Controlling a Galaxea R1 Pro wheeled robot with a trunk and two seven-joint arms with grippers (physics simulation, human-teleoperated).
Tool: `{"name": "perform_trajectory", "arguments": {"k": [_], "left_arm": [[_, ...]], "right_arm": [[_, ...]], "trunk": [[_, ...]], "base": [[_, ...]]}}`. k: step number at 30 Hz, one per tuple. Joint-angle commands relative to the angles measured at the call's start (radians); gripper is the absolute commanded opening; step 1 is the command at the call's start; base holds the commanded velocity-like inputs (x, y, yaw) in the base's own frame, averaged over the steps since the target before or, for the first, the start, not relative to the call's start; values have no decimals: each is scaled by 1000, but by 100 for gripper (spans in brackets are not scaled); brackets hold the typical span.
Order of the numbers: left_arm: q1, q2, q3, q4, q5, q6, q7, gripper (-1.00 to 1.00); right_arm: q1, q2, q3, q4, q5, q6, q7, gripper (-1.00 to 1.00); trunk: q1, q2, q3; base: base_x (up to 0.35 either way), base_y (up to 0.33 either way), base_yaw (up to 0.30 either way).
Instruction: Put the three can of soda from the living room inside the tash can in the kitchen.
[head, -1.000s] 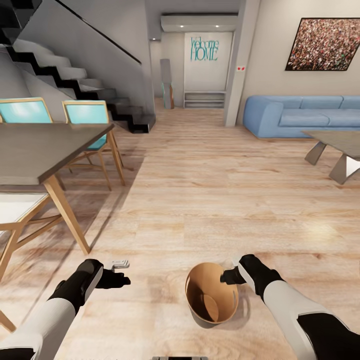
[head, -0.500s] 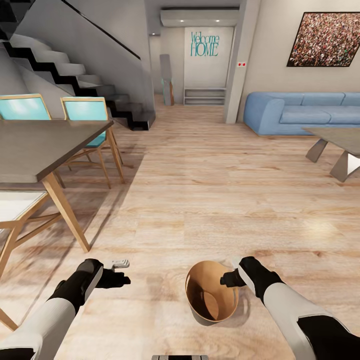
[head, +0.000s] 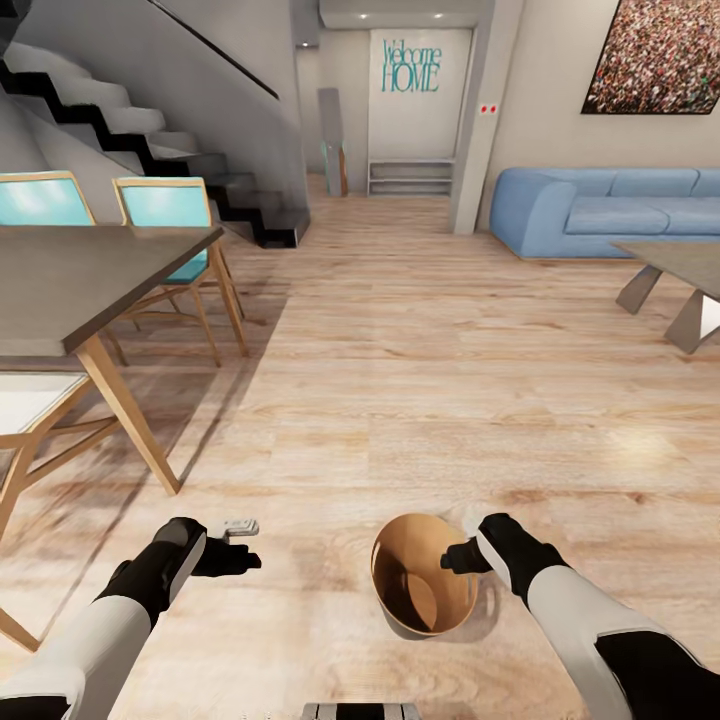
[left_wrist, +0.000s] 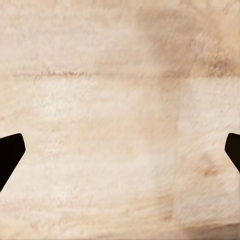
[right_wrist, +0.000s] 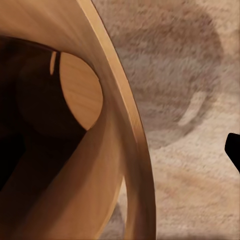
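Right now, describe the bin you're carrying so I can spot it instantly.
On the light wood floor, low in the head view between both arms, sits the small round tapered bin, its rim at the right gripper. Its glossy copper-brown inside is unlike anything nearby.

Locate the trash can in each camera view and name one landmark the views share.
Head view: trash can low, right of centre, at the right gripper.
Right wrist view: its copper-brown inside and rim close up.
Left wrist view: not in it; the left gripper hangs over bare floor.
Shared landmark: the light wood floor.
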Motion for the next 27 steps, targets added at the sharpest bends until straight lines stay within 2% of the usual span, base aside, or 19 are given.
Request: {"name": "perform_trajectory", "arguments": {"k": [1,15,21,27], "left_arm": [[0,0,0,0,0,0,0,100],[0,0,0,-1,0,0,1,100],[0,0,0,-1,0,0,2,100],[0,0,0,-2,0,0,2,100]], "right_arm": [[0,0,0,0,0,0,0,100],[4,0,0,0,1,-2,-1,100],[9,0,1,0,2,-2,0,100],[14,0,1,0,2,-2,1,100]], "trunk": [[0,0,-4],[0,0,-4],[3,-2,-27],[3,-2,-27]], "base": [[0,0,0],[0,0,0],[0,0,0],[0,0,0]]}}
